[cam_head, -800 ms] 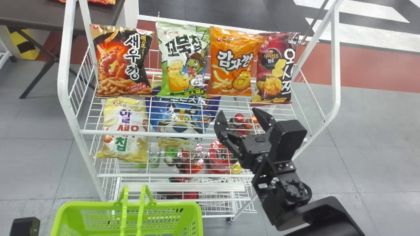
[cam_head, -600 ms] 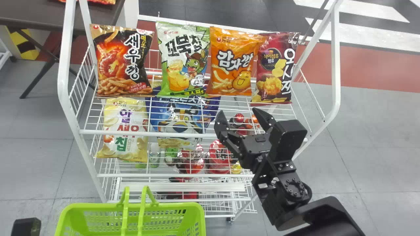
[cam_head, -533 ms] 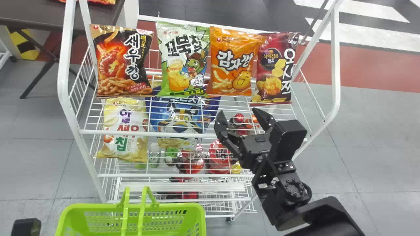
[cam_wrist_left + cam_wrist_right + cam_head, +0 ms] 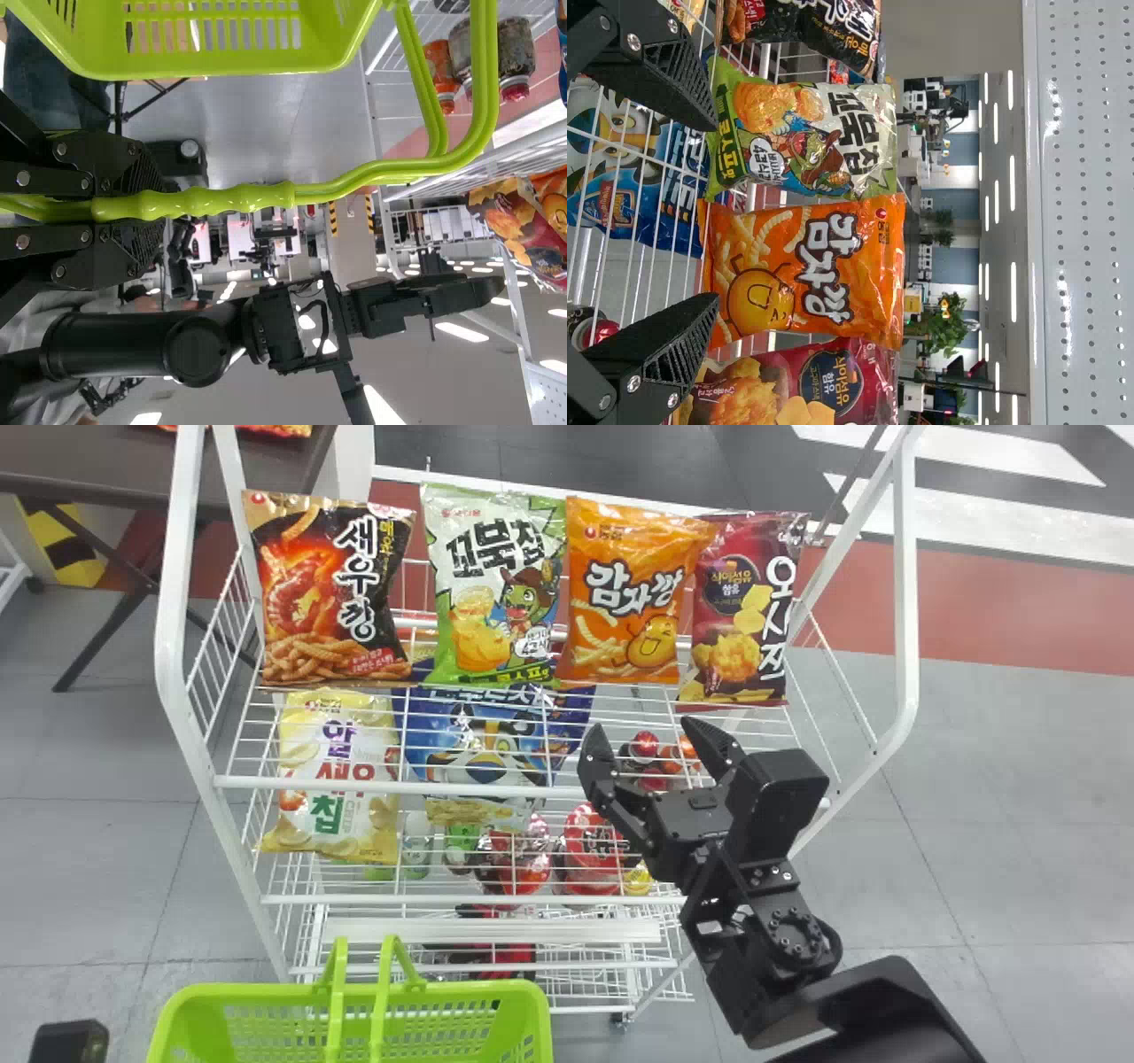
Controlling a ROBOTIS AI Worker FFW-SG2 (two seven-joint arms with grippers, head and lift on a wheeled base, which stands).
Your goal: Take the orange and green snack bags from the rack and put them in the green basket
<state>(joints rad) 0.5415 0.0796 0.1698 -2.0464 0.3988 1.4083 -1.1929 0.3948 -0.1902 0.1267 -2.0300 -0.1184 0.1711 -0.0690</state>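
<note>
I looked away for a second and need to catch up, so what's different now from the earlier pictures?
The green basket, hanging by its handle from the left hand, has shifted slightly toward the head view's bottom edge. No bag was taken or let go. The open right hand and the orange and green snack bags stayed put.

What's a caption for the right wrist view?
Right end effector, open, facing orange bag and green bag on wire rack.

Right pincer (image 4: pixel 642 727) spread wide
</note>
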